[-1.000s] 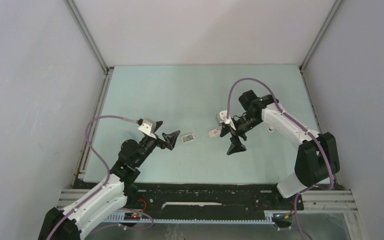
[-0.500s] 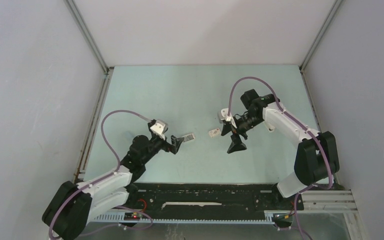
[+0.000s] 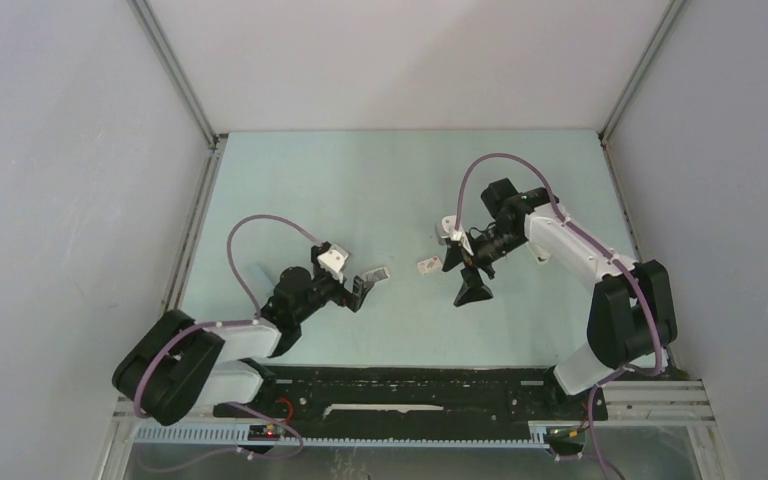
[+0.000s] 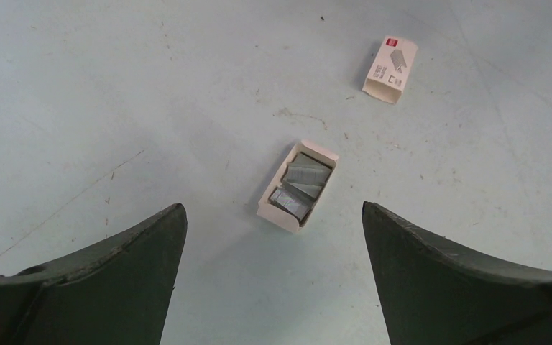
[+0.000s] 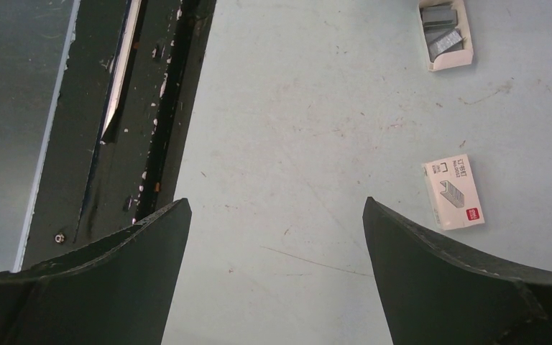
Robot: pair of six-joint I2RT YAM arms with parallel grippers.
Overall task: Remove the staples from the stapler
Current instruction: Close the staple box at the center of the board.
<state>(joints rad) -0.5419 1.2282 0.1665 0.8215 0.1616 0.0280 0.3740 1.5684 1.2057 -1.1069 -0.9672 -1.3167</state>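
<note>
No stapler shows in any view. The staples (image 4: 307,173) are short dark grey strips lying in a small open cardboard tray (image 4: 279,214) on the table. My left gripper (image 4: 273,207) hovers just short of that tray, jaws open and empty. In the top view the left gripper (image 3: 358,290) sits right beside the tray (image 3: 376,273). My right gripper (image 5: 276,200) is open and empty over bare table. The staples (image 5: 443,41) lie far off at its upper right. In the top view the right gripper (image 3: 463,276) hangs right of centre.
A small white-and-red box (image 4: 390,70) lies beyond the tray, also seen as the white-and-red box (image 5: 454,191) beside the right finger and the box (image 3: 426,266) in the top view. A black rail (image 5: 136,108) runs along the table's near edge. Walls enclose three sides.
My left arm has folded lower toward its base and its gripper has come down beside the tray of staples. The right arm has barely moved.
</note>
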